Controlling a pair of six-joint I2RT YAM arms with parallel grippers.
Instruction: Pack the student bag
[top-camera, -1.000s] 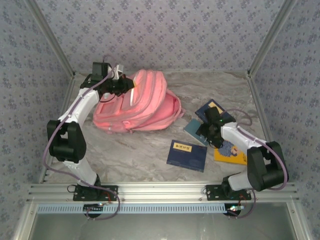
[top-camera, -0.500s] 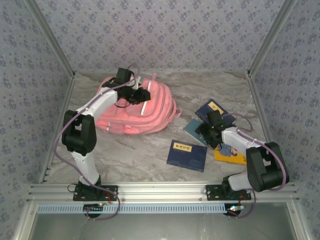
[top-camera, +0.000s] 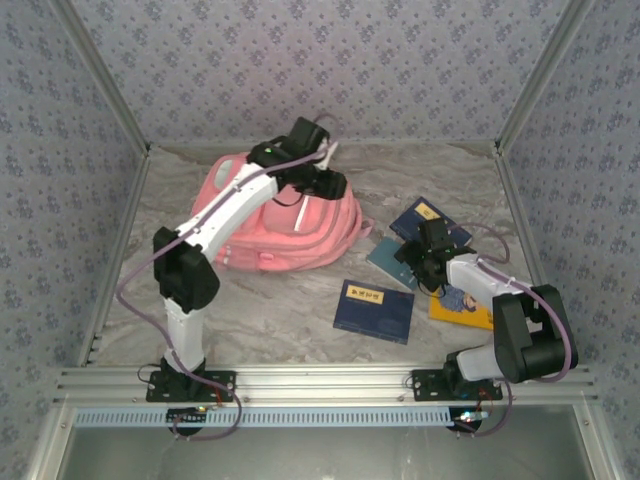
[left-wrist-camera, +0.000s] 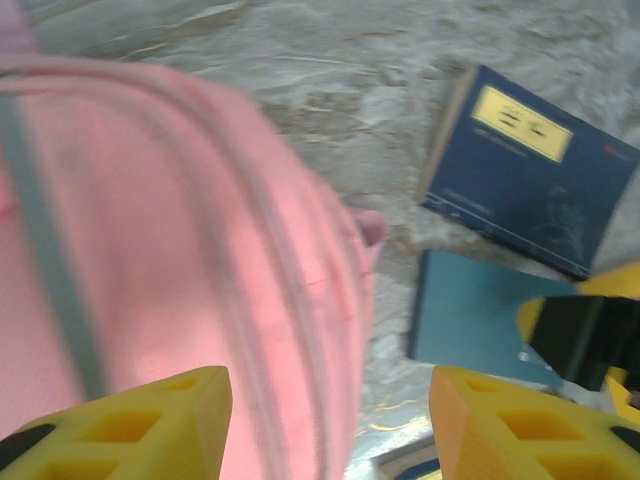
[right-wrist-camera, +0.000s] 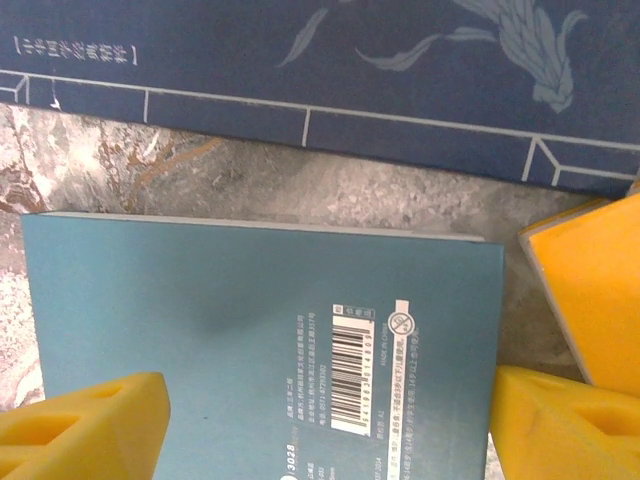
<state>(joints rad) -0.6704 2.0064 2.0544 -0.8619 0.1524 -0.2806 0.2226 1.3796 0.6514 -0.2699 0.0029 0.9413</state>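
Bag (top-camera: 300, 235) is the big pink lump lying at the far left of the bench (top-camera: 280, 310). I can't tell from here whether any zip is open.

Working from the front, the near navy book (top-camera: 373, 310) lies flat on its own, well apart from the bag. Right of it is the yellow book (top-camera: 465, 308), with the right arm crossing over it. Just past those is the teal book (right-wrist-camera: 260, 340), flat with the barcode side up. The right fingers (right-wrist-camera: 85, 420) hang over it spread wide and empty, one above its edge and the other above the bare strip between teal and yellow. Behind that is the far navy book (top-camera: 432, 222), near but not touching. Furthest back, the left fingers (left-wrist-camera: 130, 420) hover over the bag's right side, apart with nothing between them.

My read is that teal is the next pick and the left arm is there to sort out the bag's opening. A flat book on a hard bench is awkward, so I'd drop straight down straddling it. Keep one finger in that strip so yellow doesn't get nudged, and squeeze the edges, not the cover. I wouldn't carry it over until the bag's mouth is actually held open.
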